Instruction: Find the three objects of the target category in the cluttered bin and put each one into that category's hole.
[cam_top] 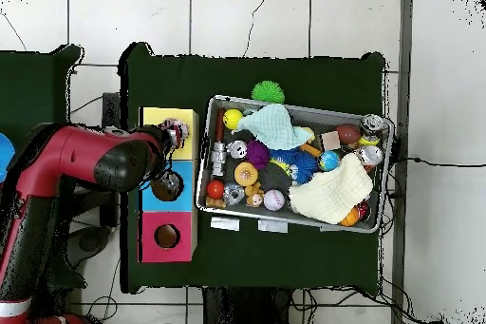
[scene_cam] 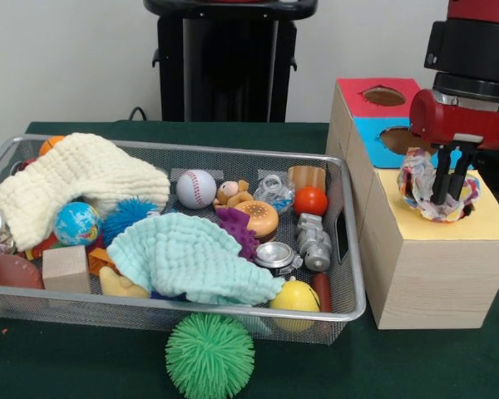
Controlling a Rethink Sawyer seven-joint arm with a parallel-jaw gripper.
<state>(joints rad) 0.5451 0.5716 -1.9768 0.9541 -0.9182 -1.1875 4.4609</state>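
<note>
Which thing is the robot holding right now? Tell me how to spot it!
Look at the pale wooden box right of the wire bin. Above its yellow top hangs the red end effector, shut on a crinkly white wad with red, blue and yellow patches. Unlike the plain cream cloth and mint cloth, it is small, balled up and printed.

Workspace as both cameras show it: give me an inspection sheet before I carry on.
Surface: dark green cloth table, one green spiky rubber ball lying outside the tray.
Job's things: silver wire-mesh tray; white wad printed red, blue and yellow over the yellow-surround hole of the pale wood box.
Clutter: cream cloth, mint cloth, baseball, small globe ball, wooden block.
Claw: red and black claw shut on the wad.
Cables: black leads on the tiled floor.
Surroundings: white wall, black pedestal.
</note>
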